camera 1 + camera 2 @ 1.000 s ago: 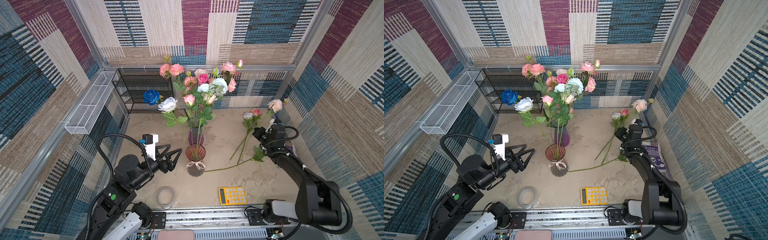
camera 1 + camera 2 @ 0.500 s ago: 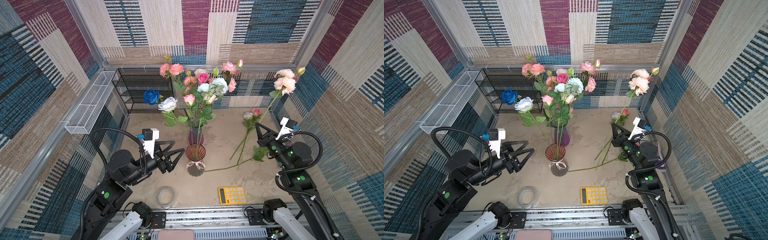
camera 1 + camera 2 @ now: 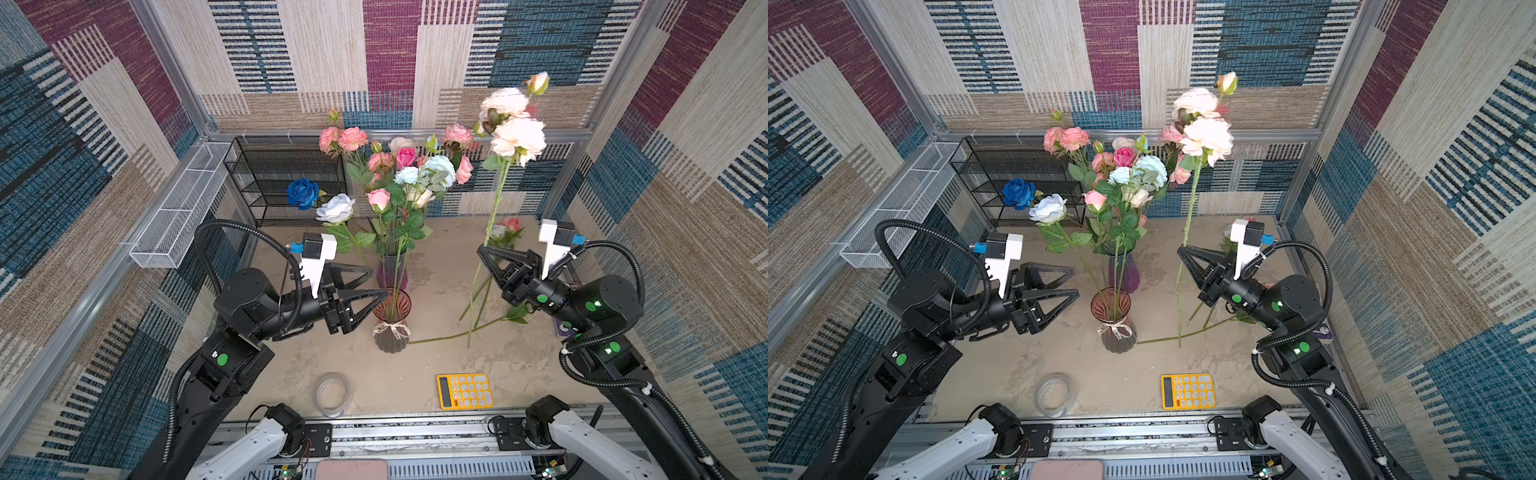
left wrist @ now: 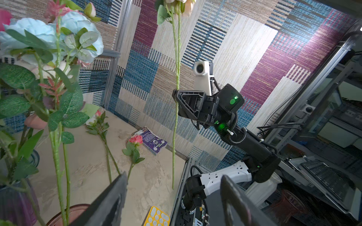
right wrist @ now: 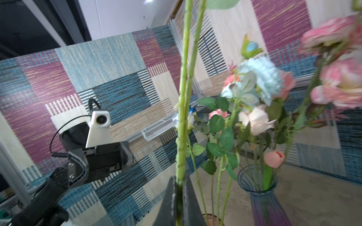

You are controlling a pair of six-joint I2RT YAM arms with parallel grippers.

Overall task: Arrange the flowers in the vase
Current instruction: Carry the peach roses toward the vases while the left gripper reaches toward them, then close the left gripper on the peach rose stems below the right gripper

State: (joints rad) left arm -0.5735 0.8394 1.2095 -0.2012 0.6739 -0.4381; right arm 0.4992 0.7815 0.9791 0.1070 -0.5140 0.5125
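My right gripper (image 3: 483, 252) (image 3: 1182, 252) (image 5: 179, 181) is shut on the green stem (image 5: 182, 117) of a tall stalk of peach flowers (image 3: 517, 139) (image 3: 1207, 137). It holds the stalk upright above the table, right of the vases. A red glass vase (image 3: 390, 328) (image 3: 1116, 332) with a twine bow holds a white and a pink rose. Behind it, a purple vase (image 3: 390, 270) carries a full bunch of pink and pale blue roses (image 3: 419, 166). My left gripper (image 3: 377, 282) (image 3: 1075, 282) (image 4: 173, 176) is open and empty, well above the red vase's rim, on its left. More flowers (image 3: 505, 232) lie on the table.
A deep blue rose (image 3: 302, 193) shows in front of a black wire rack (image 3: 286, 166) at the back left, beside a white mesh basket (image 3: 183, 208). A yellow calculator (image 3: 464, 390) and a tape roll (image 3: 331, 392) lie near the front edge. A purple booklet (image 4: 153, 141) lies by the right wall.
My right gripper has risen from the table with the peach stalk, swung it upright and carried it left. My left gripper has moved right, up to the red vase.
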